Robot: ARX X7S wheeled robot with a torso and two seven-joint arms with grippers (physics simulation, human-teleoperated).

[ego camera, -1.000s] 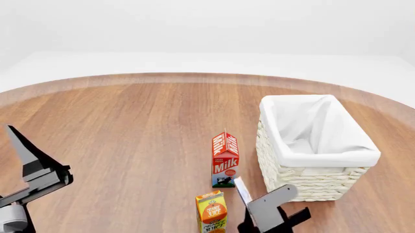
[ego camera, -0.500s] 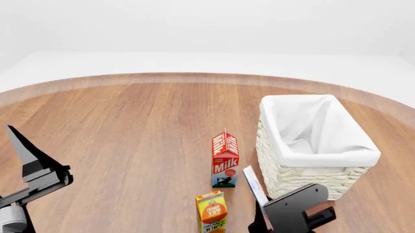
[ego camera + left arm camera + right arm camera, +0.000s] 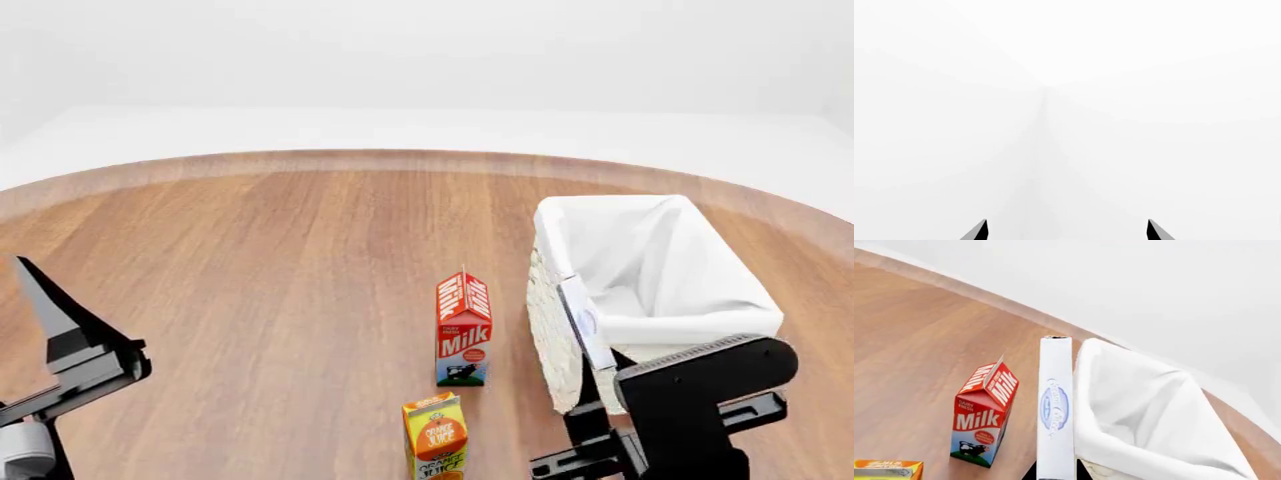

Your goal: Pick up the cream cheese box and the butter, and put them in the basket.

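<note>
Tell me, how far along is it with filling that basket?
Nothing looks finished: the basket shows only its white cloth lining. In hand is the cream cheese box, gripped on edge by the right end effector at the basket's near-left rim, not yet over the opening. Left to do: drop it in, then fetch the butter, which appears in none of these views. The left end effector is open and idle.

what's on the tabletop, counted

one tabletop (image 3: 267, 260). one basket (image 3: 707, 310). one milk carton (image 3: 463, 328). one orange juice carton (image 3: 437, 436). one cream cheese box (image 3: 583, 323). two grippers: left (image 3: 60, 345), right (image 3: 687, 410).
</note>
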